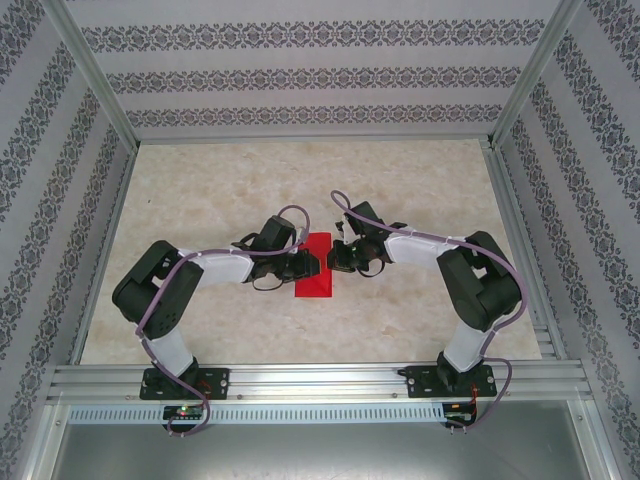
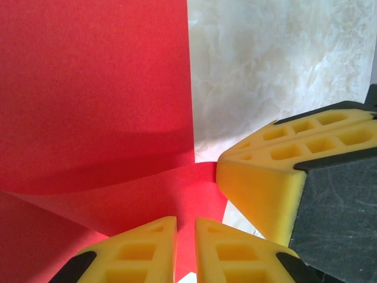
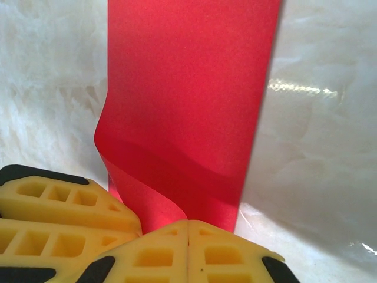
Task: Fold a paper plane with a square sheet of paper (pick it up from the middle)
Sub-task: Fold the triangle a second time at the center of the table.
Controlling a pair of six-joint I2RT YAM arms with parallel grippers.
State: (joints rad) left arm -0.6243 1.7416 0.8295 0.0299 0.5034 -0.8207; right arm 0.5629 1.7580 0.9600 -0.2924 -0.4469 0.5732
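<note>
The square sheet of paper (image 1: 318,277) lies mid-table as a narrow bright red strip, folded over on itself. In the left wrist view the paper (image 2: 94,88) has a flap lifting off the flat layer. My right gripper (image 3: 188,227) is shut, its fingers pressed together on the curled-up edge of the paper (image 3: 188,88). It reaches in from the right (image 1: 334,258). My left gripper (image 2: 185,227) sits over the paper's left side (image 1: 303,263), its jaws a narrow gap apart with red paper showing beneath. The right fingers (image 2: 265,183) touch the paper's right edge.
The marble-look table (image 1: 400,190) stretches bare around the paper. Patterned walls close it in at the back and sides. An aluminium rail (image 1: 320,380) runs along the near edge, where both arm bases are bolted.
</note>
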